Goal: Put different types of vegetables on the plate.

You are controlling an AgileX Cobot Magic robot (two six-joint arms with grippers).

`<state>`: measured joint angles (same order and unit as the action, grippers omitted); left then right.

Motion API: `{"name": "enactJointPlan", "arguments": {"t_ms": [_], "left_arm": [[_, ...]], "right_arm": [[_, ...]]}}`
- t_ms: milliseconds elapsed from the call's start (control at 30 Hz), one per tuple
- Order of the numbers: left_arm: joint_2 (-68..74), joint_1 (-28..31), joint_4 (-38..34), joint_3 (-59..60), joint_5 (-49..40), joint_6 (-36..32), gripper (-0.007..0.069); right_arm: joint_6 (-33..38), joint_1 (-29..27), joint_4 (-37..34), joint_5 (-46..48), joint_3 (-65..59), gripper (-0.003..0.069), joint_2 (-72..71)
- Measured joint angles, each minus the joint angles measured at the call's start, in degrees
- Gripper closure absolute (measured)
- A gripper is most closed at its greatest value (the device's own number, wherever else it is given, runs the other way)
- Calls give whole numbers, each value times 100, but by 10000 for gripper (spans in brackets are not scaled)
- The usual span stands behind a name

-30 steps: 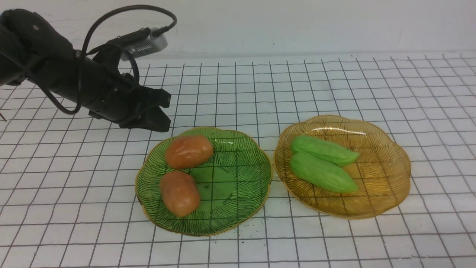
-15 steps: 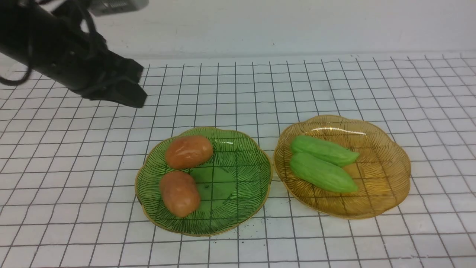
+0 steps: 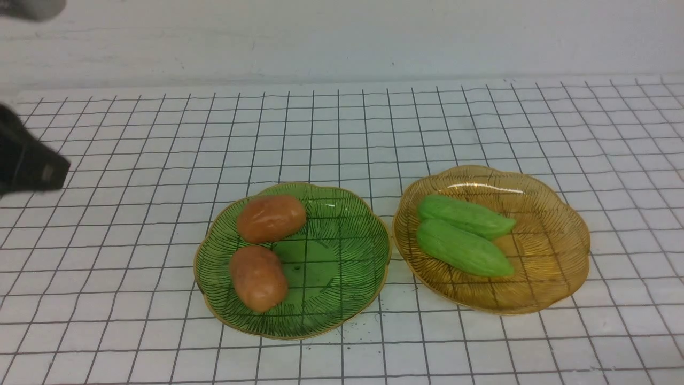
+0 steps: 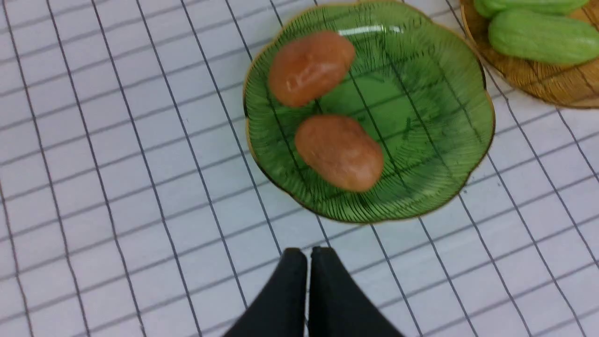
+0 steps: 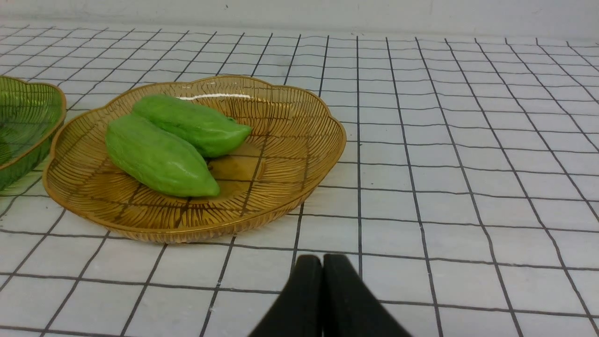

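Two orange-brown potato-like pieces [image 3: 271, 217] [image 3: 258, 277] lie on the green plate [image 3: 342, 267]; they also show in the left wrist view [image 4: 310, 68] [image 4: 339, 152]. Two light green gourds [image 3: 465, 215] [image 3: 463, 248] lie side by side on the amber plate [image 3: 550, 246], also in the right wrist view [image 5: 192, 124] [image 5: 159, 157]. My left gripper [image 4: 308, 252] is shut and empty, apart from the green plate [image 4: 440, 140]; in the front view only its dark tip [image 3: 32, 166] shows at the left edge. My right gripper [image 5: 322, 260] is shut and empty, near the amber plate [image 5: 290, 154].
The plates stand side by side on a white table with a black grid [image 3: 342, 123]. A white wall [image 3: 374, 37] rises behind it. The green plate's edge shows in the right wrist view [image 5: 28, 121].
My left arm has pulled back from beside the green plate, up and to the left, almost out of the front view. The vegetables and plates have not moved.
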<state>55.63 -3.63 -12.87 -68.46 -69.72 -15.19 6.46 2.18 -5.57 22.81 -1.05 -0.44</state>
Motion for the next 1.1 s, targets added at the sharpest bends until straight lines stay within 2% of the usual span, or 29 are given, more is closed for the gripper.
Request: {"name": "enactJointPlan", "arguments": {"t_ms": [33, 67, 233, 267, 300, 367, 400, 467, 567, 733, 1100], "left_arm": [[-62, 0, -27, 78, 38, 6, 631], [-634, 0, -293, 834, 492, 20, 631], [-1964, 0, -1115, 2759, 1933, 20, 631], [-2346, 0, -1359, 3358, 2595, 20, 631], [-2448, 0, -1426, 3518, 2678, 20, 631], [-3020, 0, -1811, 4406, 3740, 20, 631], [-3096, 0, -1900, 4516, 3821, 20, 631], [-3430, 0, -2195, 5008, 4788, 20, 631], [-3668, 0, -2519, 5426, 5542, 20, 631], [-3709, 0, -2777, 5857, 5987, 20, 631], [-3709, 0, -2836, 6174, 5794, 20, 631]], "right_arm": [[0, 0, 0, 0, 0, 673, 0], [0, 0, 0, 0, 0, 674, 0], [0, 0, 0, 0, 0, 674, 0], [0, 0, 0, 0, 0, 674, 0], [0, 0, 0, 0, 0, 674, 0], [0, 0, 0, 0, -1, 674, 0], [0, 0, 0, 0, -1, 674, 0], [0, 0, 0, 0, -1, 674, 0], [0, 0, 0, 0, -1, 674, 0], [0, 0, 7, 0, -1, 674, 0], [0, 0, 7, 0, -1, 674, 0]]}}
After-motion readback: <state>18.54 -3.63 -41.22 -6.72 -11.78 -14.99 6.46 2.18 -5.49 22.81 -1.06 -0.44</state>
